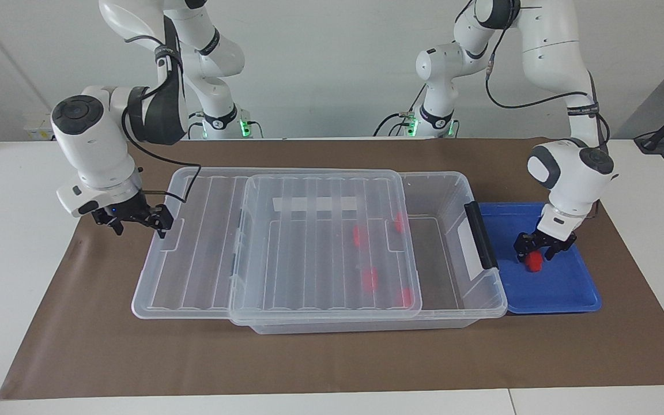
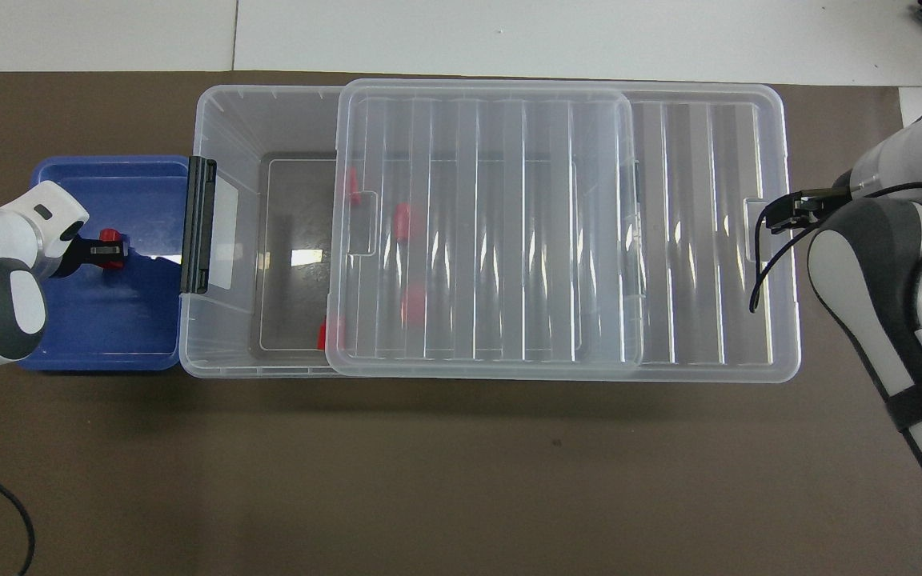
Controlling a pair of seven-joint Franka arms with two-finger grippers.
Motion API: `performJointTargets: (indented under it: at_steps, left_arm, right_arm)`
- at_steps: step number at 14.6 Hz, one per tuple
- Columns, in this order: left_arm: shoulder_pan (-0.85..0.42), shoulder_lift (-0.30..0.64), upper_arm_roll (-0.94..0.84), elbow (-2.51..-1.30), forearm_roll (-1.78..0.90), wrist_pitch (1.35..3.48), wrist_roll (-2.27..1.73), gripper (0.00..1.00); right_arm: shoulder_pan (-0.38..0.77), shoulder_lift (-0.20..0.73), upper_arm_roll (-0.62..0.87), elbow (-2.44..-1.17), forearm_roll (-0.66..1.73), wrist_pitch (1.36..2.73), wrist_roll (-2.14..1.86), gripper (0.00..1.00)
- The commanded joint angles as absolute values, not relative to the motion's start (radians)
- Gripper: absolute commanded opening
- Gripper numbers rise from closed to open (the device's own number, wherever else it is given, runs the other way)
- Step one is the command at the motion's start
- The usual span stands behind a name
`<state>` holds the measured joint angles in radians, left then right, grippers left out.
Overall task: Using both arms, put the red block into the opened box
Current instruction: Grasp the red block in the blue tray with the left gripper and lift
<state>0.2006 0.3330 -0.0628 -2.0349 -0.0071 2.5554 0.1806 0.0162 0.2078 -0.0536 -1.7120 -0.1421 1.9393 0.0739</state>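
Red block (image 1: 534, 262); blue tray (image 1: 562, 294); clear ribbed lid (image 1: 320, 253); brown mat (image 1: 332, 357).

Lid (image 1: 320, 242) covers most of the box (image 1: 453, 190) — latch (image 1: 480, 233) end open.
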Motion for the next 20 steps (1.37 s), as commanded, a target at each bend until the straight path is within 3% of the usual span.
performJointTargets:
  at_steps: [1,14,20]
  left_arm:
    - [0.187,0.331,-0.058,-2.036,-0.011,2.533,0.167,0.0]
    - [0.098,0.186,-0.119,-1.623,-0.043,1.754,-0.148,0.0]
    - [-0.078,0.187,-0.137,-1.591,-0.095,1.85,-0.628,0.0]
  right_arm:
    - [-0.006,0.19,-0.051,-1.718,-0.169,1.917,0.054,1.0]
    - [-0.037,0.169,-0.049,-1.718,-0.181,1.888,0.04,1.0]
    - [-0.034,0.166,-0.048,-1.718,-0.181,1.888,0.04,1.0]
